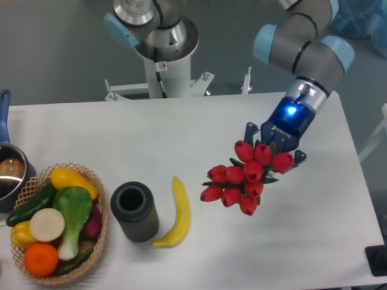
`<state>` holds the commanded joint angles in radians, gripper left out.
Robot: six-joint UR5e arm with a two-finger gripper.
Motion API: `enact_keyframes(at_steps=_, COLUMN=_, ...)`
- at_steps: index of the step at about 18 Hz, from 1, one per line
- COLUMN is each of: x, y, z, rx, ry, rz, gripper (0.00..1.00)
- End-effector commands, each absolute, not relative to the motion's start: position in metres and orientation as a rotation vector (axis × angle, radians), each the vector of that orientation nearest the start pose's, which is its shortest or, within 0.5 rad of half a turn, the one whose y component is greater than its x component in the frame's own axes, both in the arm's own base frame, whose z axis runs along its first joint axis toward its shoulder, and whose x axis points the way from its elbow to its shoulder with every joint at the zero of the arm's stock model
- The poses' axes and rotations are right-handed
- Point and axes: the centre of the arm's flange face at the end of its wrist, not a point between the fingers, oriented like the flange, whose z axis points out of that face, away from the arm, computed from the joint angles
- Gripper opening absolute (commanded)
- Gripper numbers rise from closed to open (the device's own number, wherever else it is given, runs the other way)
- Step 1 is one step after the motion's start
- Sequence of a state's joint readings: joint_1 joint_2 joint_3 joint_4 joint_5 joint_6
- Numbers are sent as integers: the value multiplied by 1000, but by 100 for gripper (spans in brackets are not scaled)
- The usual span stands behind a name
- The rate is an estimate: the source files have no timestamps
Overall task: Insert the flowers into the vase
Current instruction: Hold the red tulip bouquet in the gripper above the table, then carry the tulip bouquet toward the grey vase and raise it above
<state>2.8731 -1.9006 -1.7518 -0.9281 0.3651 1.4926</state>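
The flowers, a bunch of red tulips with green leaves, hang above the right half of the table, heads toward the camera. My gripper is behind them, its dark fingers on either side of the hidden stems, shut on the bunch. The vase, a short dark grey cylinder with a round opening, stands upright on the table well to the left of the flowers, apart from them.
A yellow banana lies just right of the vase. A wicker basket of vegetables and fruit sits at the front left. A metal pot with a blue handle stands at the left edge.
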Motion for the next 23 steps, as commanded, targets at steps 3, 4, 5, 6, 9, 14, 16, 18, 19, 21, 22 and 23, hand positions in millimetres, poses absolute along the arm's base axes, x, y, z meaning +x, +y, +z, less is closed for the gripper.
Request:
enact_keyframes(at_steps=3, x=-501, y=375, z=351, rx=-1913, ry=273, rz=-110, gripper=41)
enact_keyframes(at_steps=4, x=-503, y=374, z=353, rx=-1909, ry=271, rz=-105, gripper=41)
enact_keyframes(at_steps=5, x=-504, y=373, z=354, rx=-1905, ry=265, rz=-106, gripper=41)
enact_keyframes(at_steps=6, x=-504, y=372, z=354, rx=-1901, ry=264, rz=-106, gripper=41)
enact_keyframes(at_steps=9, x=-504, y=370, z=353, rx=-1876, ry=253, rz=-114, gripper=41)
enact_keyframes(at_steps=14, x=-499, y=377, z=360, rx=-1796, ry=259, rz=-135, gripper=41)
enact_keyframes(at_steps=16, x=-495, y=383, z=360, rx=-1764, ry=264, rz=-152, gripper=41)
enact_keyframes(at_steps=18, x=-488, y=393, z=359, rx=-1758, ry=286, rz=-164, gripper=41)
enact_keyframes(at_steps=19, x=-486, y=398, z=359, rx=-1750, ry=295, rz=-171, gripper=41)
enact_keyframes(at_steps=21, x=-482, y=405, z=360, rx=-1710, ry=306, rz=-183, gripper=41)
enact_keyframes(at_steps=22, x=-478, y=413, z=362, rx=-1677, ry=315, rz=-200, gripper=41)
enact_keyframes(at_steps=23, x=-470, y=422, z=364, rx=-1637, ry=324, rz=-223, gripper=41)
